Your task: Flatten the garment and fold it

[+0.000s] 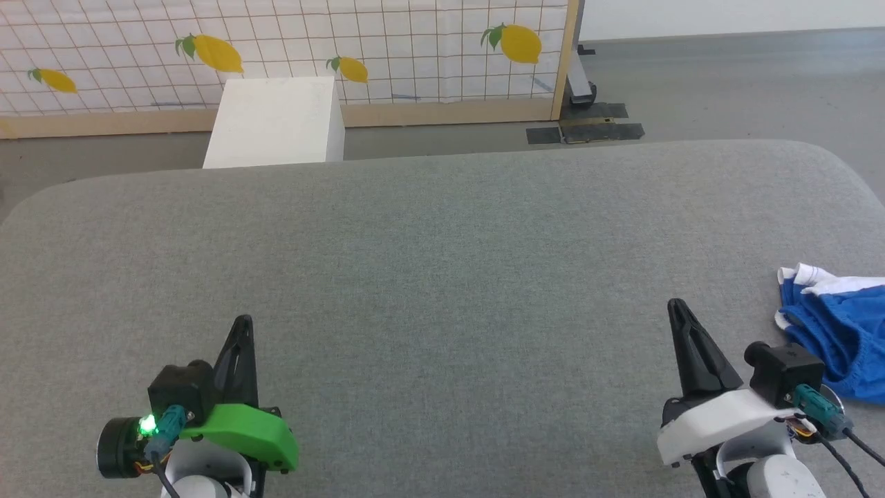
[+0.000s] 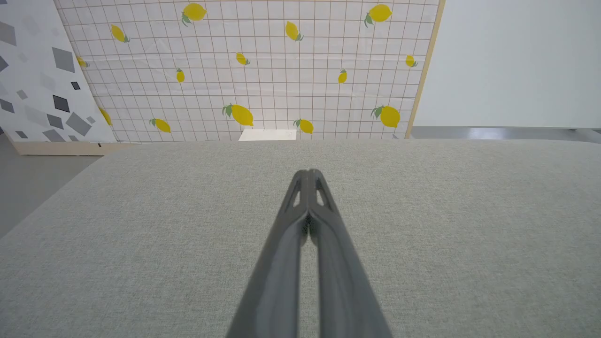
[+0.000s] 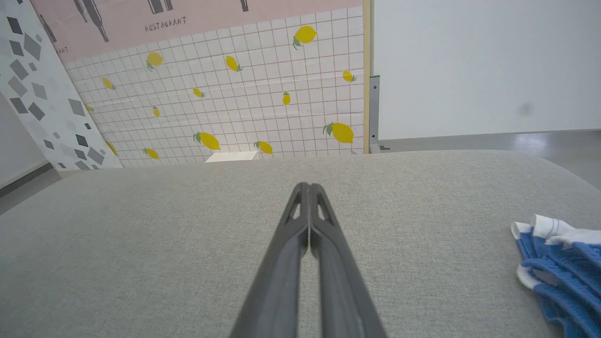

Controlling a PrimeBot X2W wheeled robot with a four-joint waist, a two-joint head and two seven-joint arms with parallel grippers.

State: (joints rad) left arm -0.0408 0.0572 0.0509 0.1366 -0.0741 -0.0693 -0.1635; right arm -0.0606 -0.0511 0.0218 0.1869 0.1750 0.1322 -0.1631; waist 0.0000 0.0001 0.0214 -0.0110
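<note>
1. Two closed sets of jaws: left gripper (image 1: 243, 321) and right gripper (image 1: 676, 304) are pointing to 12 o'clock over the table (image 1: 442, 277), gripping nothing.
2. Shorts (image 1: 840, 339) are lying crumpled at 3 o'clock, near the right gripper, not touching it.
3. Right wrist view is adding a pink RESTAURANT panel (image 3: 164, 23) above the lemon screen (image 3: 235, 108).
4. White-trimmed edge is facing 10 o'clock; the long axis is running off-frame, so I cannot tell it.

One garment (image 1: 840, 339), two grippers (image 1: 243, 321) (image 1: 674, 304), one white box (image 1: 276, 121)
</note>
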